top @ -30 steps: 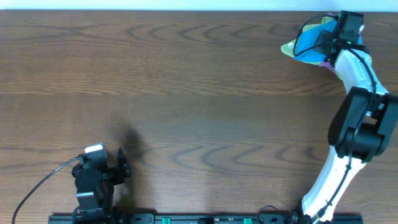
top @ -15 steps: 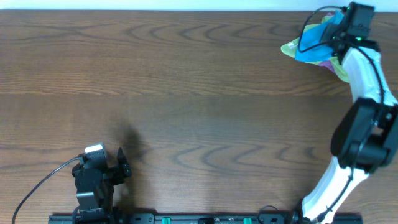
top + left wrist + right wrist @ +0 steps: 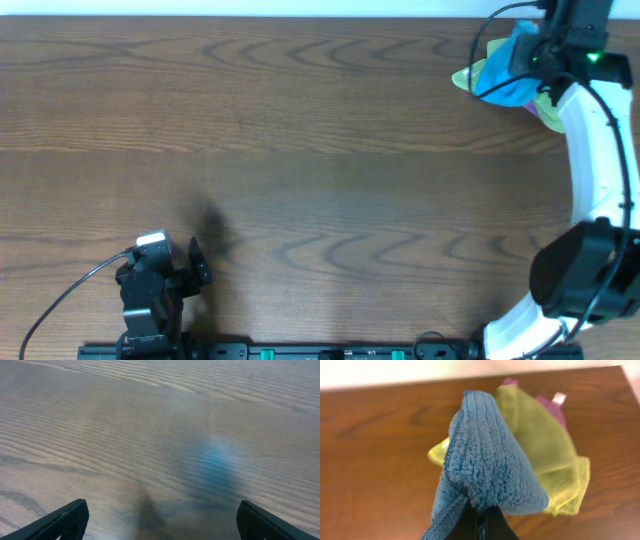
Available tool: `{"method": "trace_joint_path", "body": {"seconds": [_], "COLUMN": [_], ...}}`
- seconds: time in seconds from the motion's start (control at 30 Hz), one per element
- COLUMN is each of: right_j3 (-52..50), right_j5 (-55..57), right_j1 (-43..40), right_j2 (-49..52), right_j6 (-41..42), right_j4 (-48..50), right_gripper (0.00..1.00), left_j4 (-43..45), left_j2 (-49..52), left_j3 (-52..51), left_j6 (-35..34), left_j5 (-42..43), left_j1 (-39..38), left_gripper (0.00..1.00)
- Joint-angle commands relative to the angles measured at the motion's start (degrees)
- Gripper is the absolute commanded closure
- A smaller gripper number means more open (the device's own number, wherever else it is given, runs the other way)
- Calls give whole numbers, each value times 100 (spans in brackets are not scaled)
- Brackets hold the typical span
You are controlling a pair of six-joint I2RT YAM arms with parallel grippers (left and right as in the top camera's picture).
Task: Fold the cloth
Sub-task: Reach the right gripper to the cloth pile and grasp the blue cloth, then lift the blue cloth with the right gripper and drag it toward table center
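The sky-blue cloth is bunched at the table's far right corner, lifted in a peak. In the right wrist view the cloth hangs pinched between my right gripper's closed fingers, above a yellow-green cloth and a purple cloth. From overhead my right gripper is over the pile, partly hiding it. My left gripper is open and empty over bare wood; overhead it sits at the front left.
The yellow-green cloth and a bit of purple cloth lie under the blue one by the table's far edge. A black cable loops beside the left arm. The wooden table spans the view.
My right arm has risen and drawn back a little and lifted the blue cloth up off the pile. The left arm has not moved.
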Motion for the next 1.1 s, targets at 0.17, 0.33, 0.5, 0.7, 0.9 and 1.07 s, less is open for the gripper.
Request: {"method": "trace_joint_path", "body": {"seconds": [0.17, 0.33, 0.5, 0.7, 0.9, 1.07], "right_j3": [76, 76, 76, 76, 59, -57], "right_j5": [13, -254, -901, -1342, -1609, -1617], "right_j1": [1239, 2033, 2938, 4100, 5189, 5672], "right_j2": [-1032, -1447, -1576, -1576, -1554, -1349], "right_j6": [-319, -317, -192, 81, 315, 352], "right_j4": [-988, -1482, -1958, -2184, -2122, -2055], "right_gripper": [99, 99, 99, 99, 99, 98], "left_j4": [-9, -9, -9, -9, -9, -9], "left_j2": [-37, -37, -37, -37, -37, -37], "left_j3": [-52, -52, -52, -52, -52, -52], "left_j6": [33, 33, 33, 33, 33, 33], "left_j5": [-50, -50, -50, -48, -50, -50], "left_j1": [13, 13, 13, 13, 13, 13], "left_gripper": [4, 5, 5, 5, 4, 5]}}
